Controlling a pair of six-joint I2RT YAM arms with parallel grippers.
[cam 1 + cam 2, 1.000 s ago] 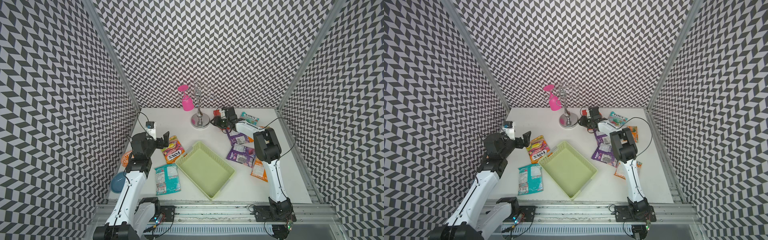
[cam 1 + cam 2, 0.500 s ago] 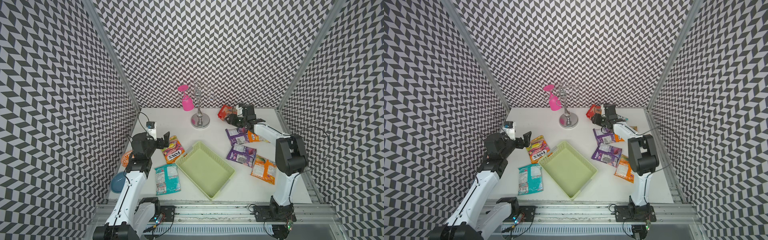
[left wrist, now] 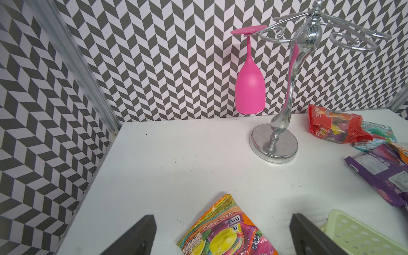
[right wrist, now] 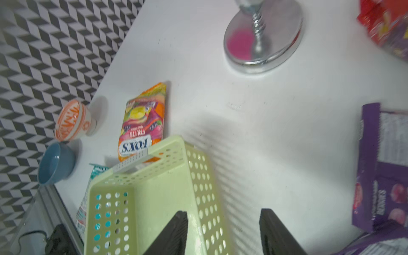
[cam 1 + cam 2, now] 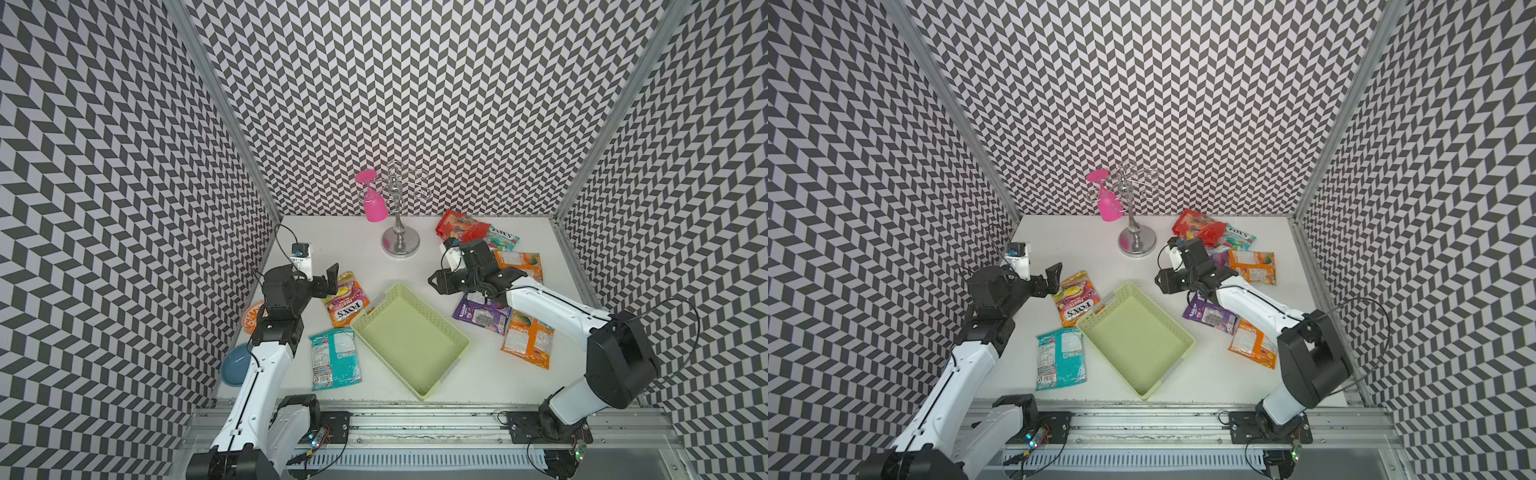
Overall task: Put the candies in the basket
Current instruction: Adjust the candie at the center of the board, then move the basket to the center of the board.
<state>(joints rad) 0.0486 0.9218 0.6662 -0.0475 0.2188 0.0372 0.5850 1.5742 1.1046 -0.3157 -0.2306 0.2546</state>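
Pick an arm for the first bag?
Left, likely: the left gripper hovers open over the orange FOX'S bag beside the basket; the right gripper, also empty, points toward the basket, not a bag.

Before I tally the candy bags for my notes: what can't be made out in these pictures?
- Purple bags: in both top views the right arm crosses them, so their count is unsure.
- Teal bag at the back: partly under the red bag.
- Orange-and-white dish: mostly behind the left arm in a top view.
- Right wrist view: blurred; the purple print is unreadable.
- Basket: cut off by the frame edge in both wrist views.
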